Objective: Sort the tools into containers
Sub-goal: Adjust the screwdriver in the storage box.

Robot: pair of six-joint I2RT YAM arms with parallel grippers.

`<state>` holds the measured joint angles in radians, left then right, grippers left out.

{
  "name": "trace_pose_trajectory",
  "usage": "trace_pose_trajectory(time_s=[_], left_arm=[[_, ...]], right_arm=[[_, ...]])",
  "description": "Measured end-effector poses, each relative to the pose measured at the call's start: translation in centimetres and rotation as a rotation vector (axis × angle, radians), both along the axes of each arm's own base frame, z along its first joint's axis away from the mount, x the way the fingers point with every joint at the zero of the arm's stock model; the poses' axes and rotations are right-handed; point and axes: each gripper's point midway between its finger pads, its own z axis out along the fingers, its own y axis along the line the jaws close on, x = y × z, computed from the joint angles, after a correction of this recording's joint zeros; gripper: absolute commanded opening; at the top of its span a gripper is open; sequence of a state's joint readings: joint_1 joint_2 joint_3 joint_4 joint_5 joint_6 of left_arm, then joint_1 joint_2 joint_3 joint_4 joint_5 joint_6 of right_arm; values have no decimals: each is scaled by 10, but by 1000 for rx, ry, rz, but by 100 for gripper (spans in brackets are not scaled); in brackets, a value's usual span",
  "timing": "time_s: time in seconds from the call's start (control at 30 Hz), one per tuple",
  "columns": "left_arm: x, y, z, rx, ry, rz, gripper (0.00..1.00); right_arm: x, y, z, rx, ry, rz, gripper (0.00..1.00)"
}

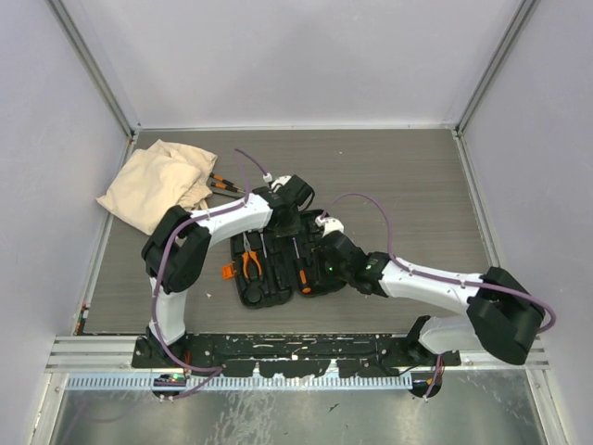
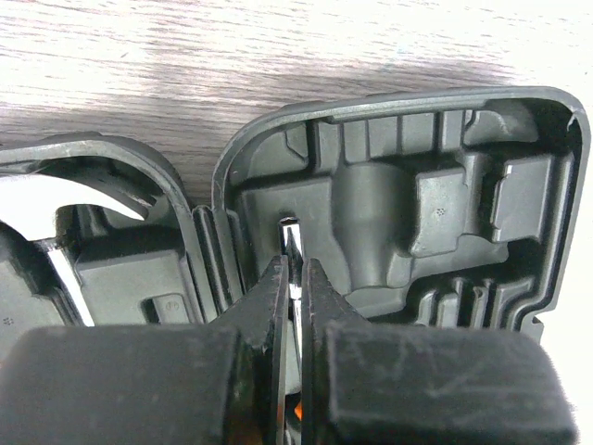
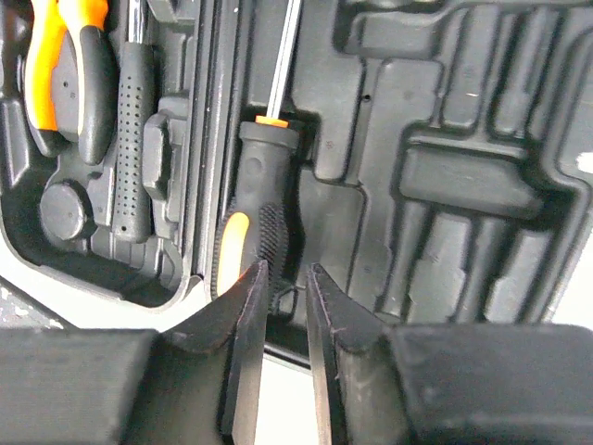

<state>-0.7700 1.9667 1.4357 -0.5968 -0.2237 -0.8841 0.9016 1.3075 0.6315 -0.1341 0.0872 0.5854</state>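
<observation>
The left claw (image 2: 295, 271) is clenched on a thin steel shaft (image 2: 293, 239), seemingly that of the screwdriver (image 3: 260, 218) lying beside the hinge of the open tool case (image 1: 269, 295) at the centre of the top view. The right claw (image 3: 285, 278) is slightly parted and grasps nothing, just at the handle's end. Pliers (image 1: 250, 264) lie in the left half. A beige cloth (image 1: 157, 185) sits on the bench (image 1: 398, 176), upper left.

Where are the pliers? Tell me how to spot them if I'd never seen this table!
Look at the black tool case lying open in the middle of the grey table. In its left half, beside a black dotted handle, lie the pliers. They are the only tool there with two orange handles that spread apart.
</observation>
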Motion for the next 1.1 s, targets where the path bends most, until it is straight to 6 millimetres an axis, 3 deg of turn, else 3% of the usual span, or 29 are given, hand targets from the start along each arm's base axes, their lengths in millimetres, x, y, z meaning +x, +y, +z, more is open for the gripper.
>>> trace_pose_trajectory(time_s=[0.13,0.3,0.73,1.1], left_arm=[[0,-1,-2,-1,0,1,0],[0,-1,-2,-3,-1,2,0],[0,-1,-3,-6,-3,1,0],[1,-1,-2,-10,-6,2,0]], right_arm=[[-1,-12,11,8,-44,-25,40],[2,-13,25,39,-85,-31,44],[1,-2,4,6,-41,-2,44],[1,13,12,28,-68,23,39]])
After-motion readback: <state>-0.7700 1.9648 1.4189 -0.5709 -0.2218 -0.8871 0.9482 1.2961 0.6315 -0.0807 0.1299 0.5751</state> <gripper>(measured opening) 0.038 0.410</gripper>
